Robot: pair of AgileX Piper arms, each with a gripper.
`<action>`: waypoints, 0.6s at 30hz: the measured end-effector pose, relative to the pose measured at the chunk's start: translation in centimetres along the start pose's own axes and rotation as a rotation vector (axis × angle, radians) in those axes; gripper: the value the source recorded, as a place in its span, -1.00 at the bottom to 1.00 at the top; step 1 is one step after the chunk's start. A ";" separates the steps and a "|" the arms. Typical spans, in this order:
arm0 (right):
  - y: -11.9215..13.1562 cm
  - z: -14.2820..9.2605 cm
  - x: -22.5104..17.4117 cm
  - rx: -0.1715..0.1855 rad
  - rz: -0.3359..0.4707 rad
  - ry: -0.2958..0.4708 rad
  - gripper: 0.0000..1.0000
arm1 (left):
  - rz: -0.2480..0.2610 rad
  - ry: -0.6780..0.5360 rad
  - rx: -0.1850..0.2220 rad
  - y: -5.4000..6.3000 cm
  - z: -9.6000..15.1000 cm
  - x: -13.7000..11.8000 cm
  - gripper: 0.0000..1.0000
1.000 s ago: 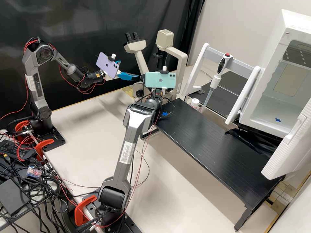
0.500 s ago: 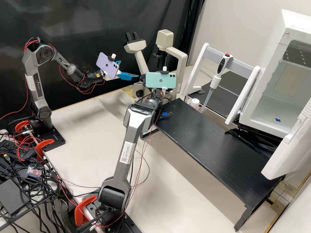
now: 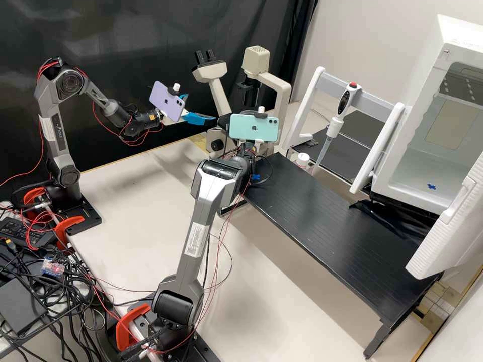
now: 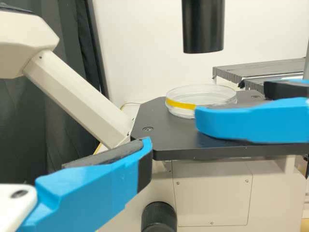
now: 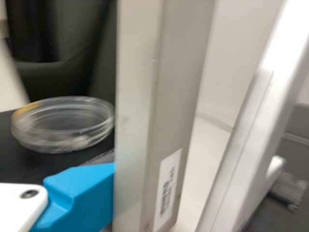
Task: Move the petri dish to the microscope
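Jaws of the left gripper (image 4: 173,131) stood spread, pinching nothing, near the stage (image 4: 171,140) of the microscope (image 3: 284,100); whether those of the right gripper (image 5: 91,193), also near the stage, were parted or closed could not be told. The petri dish (image 4: 190,96) sat flat on the stage, so the move looked done, with only drawing both grippers clear seemingly left. Round, shallow and transparent, the dish bore a yellow strip (image 4: 181,104) on its wall. The stage was a matte black plate; below it were smooth cream housing (image 4: 212,193) and a ribbed black knob (image 4: 159,217).
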 end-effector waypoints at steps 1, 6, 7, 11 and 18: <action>0.2 -0.1 -0.6 -0.006 0.001 0.006 1.00 | 0.000 0.000 0.000 0.0 0.0 0.0 1.00; 0.9 -0.8 -4.5 -0.044 0.028 0.086 1.00 | 0.000 0.000 0.000 0.0 0.0 0.0 1.00; 1.5 -0.9 -5.8 -0.058 0.043 0.104 1.00 | 0.000 0.000 0.000 0.0 0.0 0.0 1.00; 3.4 -0.9 -10.2 -0.077 0.123 0.159 1.00 | 0.000 0.000 0.000 0.0 0.0 0.0 1.00; 5.8 0.5 -18.5 -0.071 0.306 0.241 1.00 | 0.000 0.000 0.000 0.0 0.0 0.0 1.00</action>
